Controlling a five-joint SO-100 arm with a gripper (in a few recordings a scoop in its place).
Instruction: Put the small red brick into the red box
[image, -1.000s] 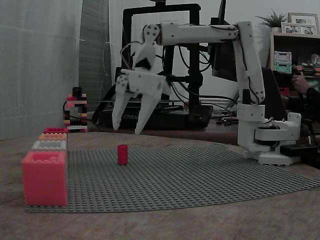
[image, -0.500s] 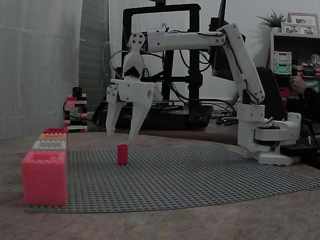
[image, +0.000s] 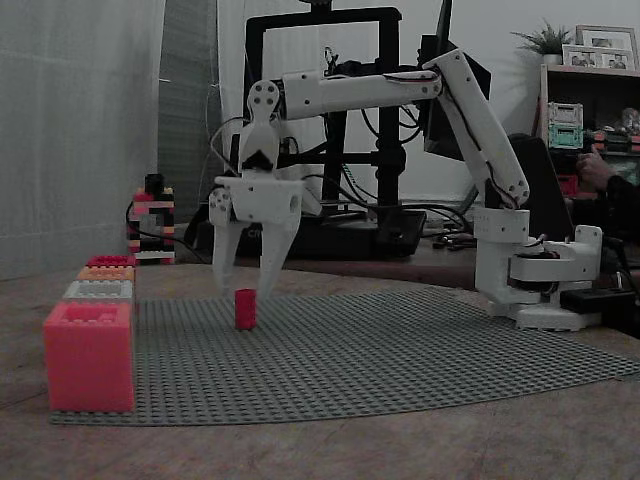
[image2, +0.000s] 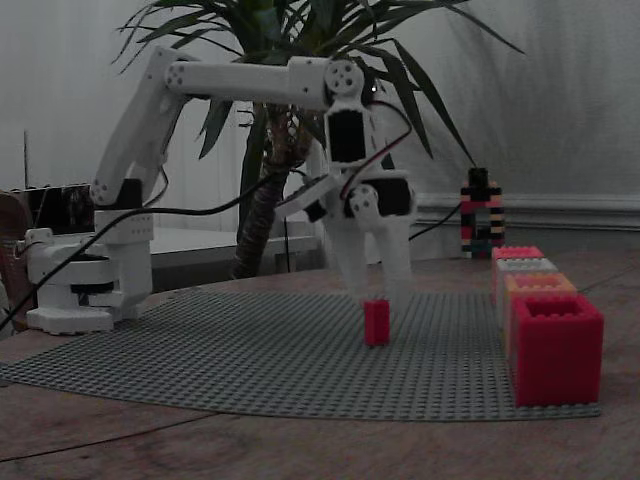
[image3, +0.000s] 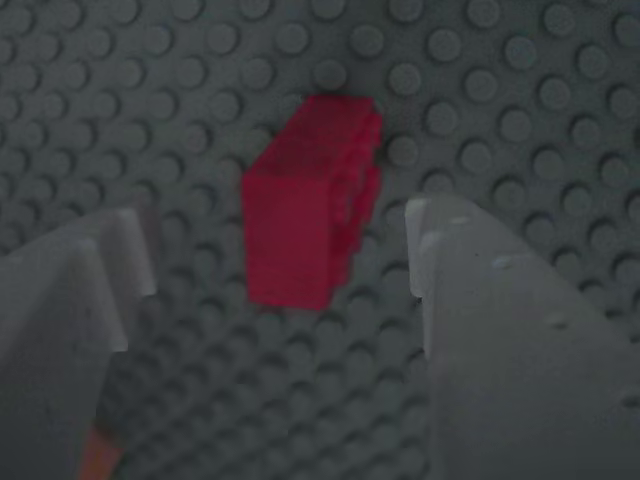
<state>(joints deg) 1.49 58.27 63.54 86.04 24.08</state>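
In a fixed view from the front, we see a brown surface (image: 300, 450) carrying a grey studded baseplate (image: 420, 350). Behind it stand a black-framed 3D printer (image: 320, 130), a pale curtain (image: 80, 130) and a dark shelf (image: 590, 100) at the right. At the baseplate's left edge is a red box (image: 89, 355) built of bricks. Behind it a white box (image: 99, 290), an orange box (image: 105, 272) and a pink box (image: 110, 260) follow in a row. The small red plastic brick (image: 245, 309) stands upright on the baseplate, well to the right of the red box. The white two-finger end effector (image: 244, 286) hangs directly over it, pointing down. Its jaws are partly open and hold nothing, and its tips are level with the brick's top, one on each side.

In a fixed view from the opposite side, a green palm plant (image2: 290, 60) rises behind the white arm (image2: 240, 80). The red box (image2: 555, 345) is now at the right, and the small red plastic brick (image2: 376, 322) is left of it. The end effector (image2: 378, 292) is just above the brick with its tips apart.

In the wrist view, we look down on the small red plastic brick (image3: 312, 200) on the grey studs. It lies between the two white fingers (image3: 500, 320), slightly nearer the right one. There is a clear gap on both sides, and neither finger touches it.
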